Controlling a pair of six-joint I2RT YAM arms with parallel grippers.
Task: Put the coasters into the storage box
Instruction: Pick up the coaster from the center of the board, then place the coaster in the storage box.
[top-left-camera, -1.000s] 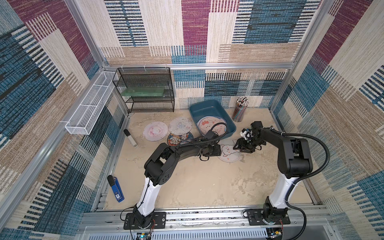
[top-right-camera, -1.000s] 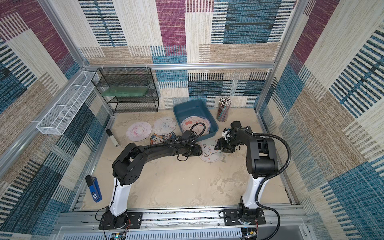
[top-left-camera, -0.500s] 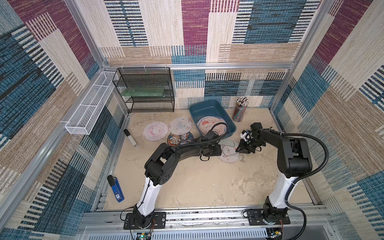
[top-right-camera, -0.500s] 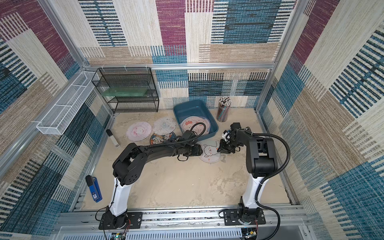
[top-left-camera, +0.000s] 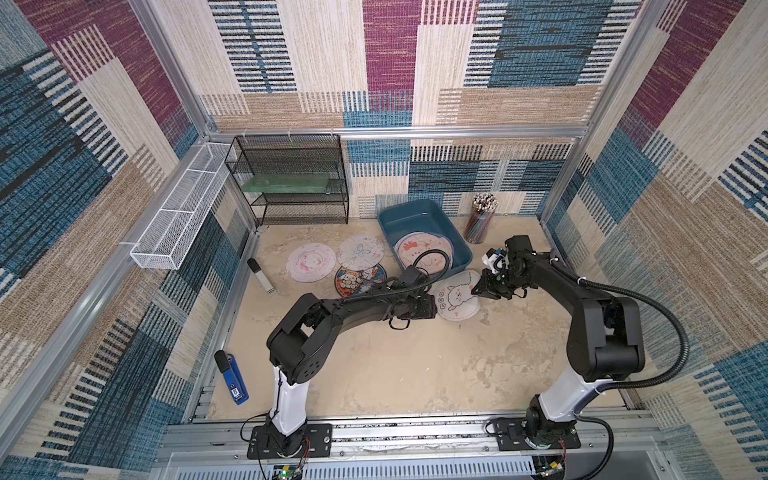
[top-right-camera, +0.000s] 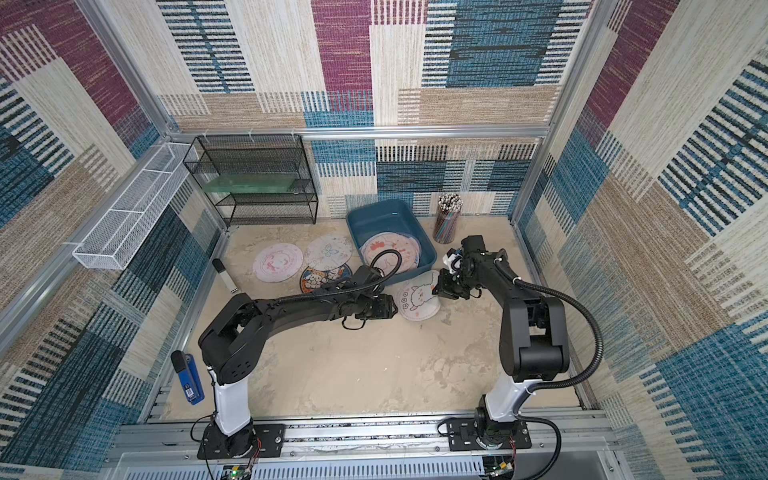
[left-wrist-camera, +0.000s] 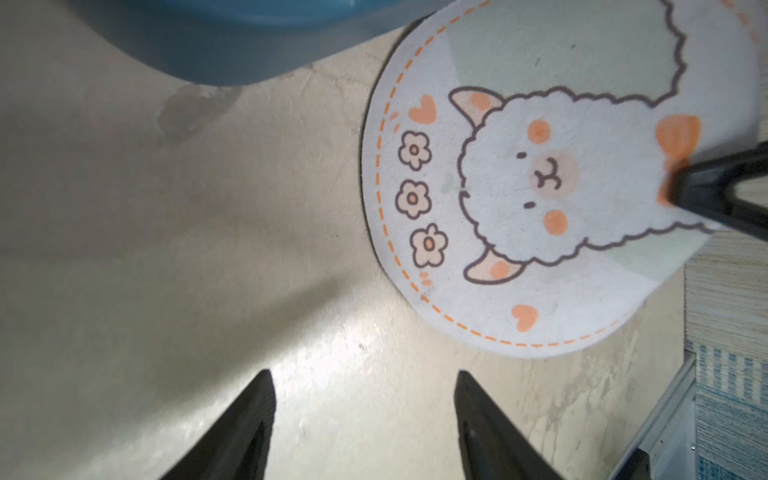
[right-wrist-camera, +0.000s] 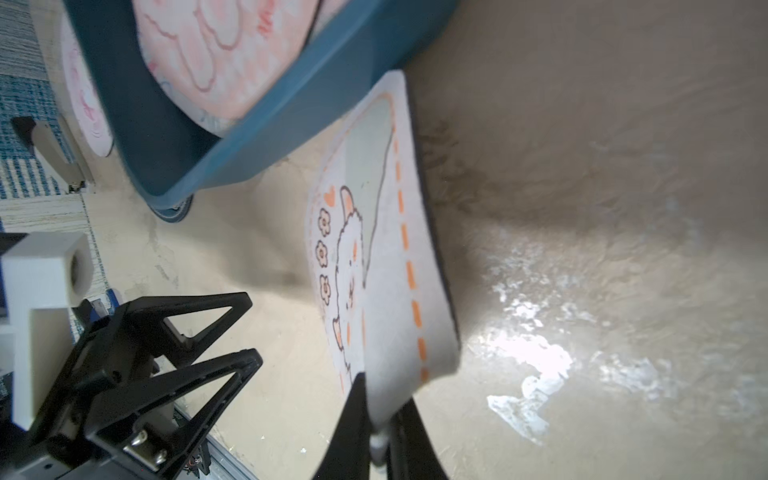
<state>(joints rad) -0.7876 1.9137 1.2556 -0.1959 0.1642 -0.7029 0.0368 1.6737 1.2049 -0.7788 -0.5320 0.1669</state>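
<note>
Gripping alpaca coaster (top-left-camera: 457, 297) edge: R jaws closed on it; L jaws open.
Beige mottled worktop (top-left-camera: 395, 374); patchwork woven walls (top-left-camera: 390, 50), alu frame (top-left-camera: 395, 133); storage box (top-left-camera: 415, 216) nr back.

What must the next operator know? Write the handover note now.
Right pincer: shut on the edge of the alpaca coaster, that side raised off the table.
Left pincer: open, empty, just short of that coaster.
Done: some coasters lie in the storage box.
To do: the alpaca coaster, plus the pink coaster, butterfly coaster and dark blue coaster on the table beside the box.
</note>
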